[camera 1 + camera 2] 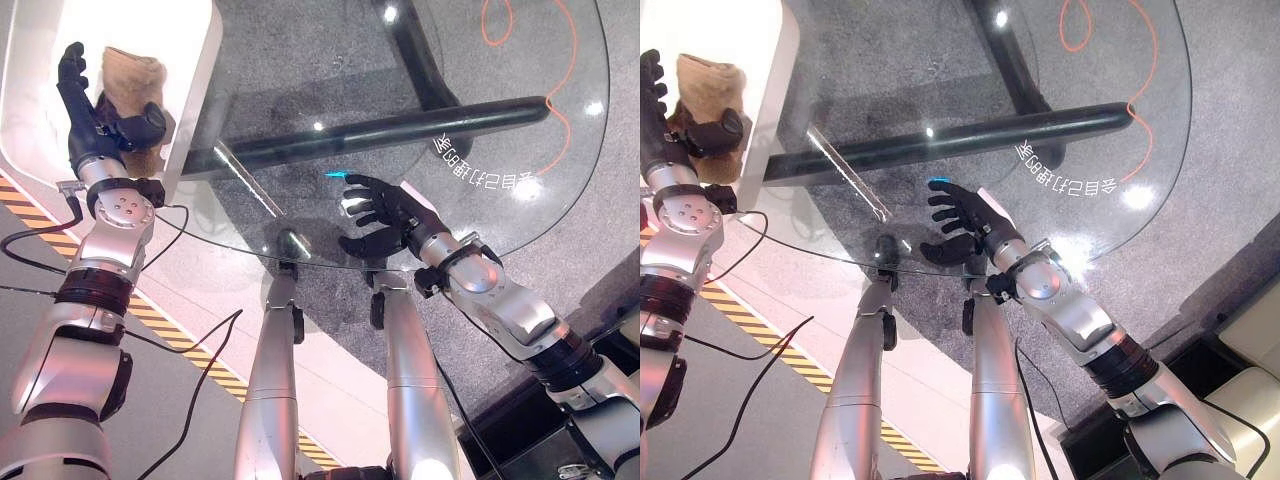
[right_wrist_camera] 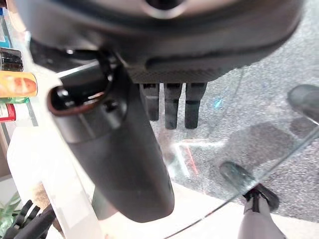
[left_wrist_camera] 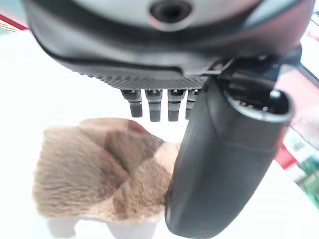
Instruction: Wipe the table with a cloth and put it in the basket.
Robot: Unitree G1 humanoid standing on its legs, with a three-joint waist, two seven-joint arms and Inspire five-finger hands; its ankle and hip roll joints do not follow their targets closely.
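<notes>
The cloth (image 1: 133, 80) lies bunched inside the white basket (image 1: 195, 95), at about ten o'clock from the middle of the glass table (image 1: 400, 100). It is a tan, furry piece, folded over itself into a loose heap on the basket's floor.

The left hand (image 1: 95, 115) stands over the cloth with its fingers straight and its thumb spread to the side, holding nothing. In the left wrist view the fingers (image 3: 154, 104) point down at the heap with a gap between them and the pile. The thumb lies close alongside the cloth's edge; whether it touches I cannot tell.

The right hand (image 1: 385, 215) rests spread and empty at the table's near rim, at about six o'clock, well apart from the basket.

By its look, the cloth is light and limp. It should sag and drape from any grip rather than keep a shape, and its nap should give dark fingers good purchase, so slipping seems unlikely. Nothing about it looks breakable. If it must be lifted again, the raised fold at the top of the heap is the best place to pinch, since a grip on a low edge would probably drag it along the basket's floor.

With the cloth in the basket, the task looks near done.
</notes>
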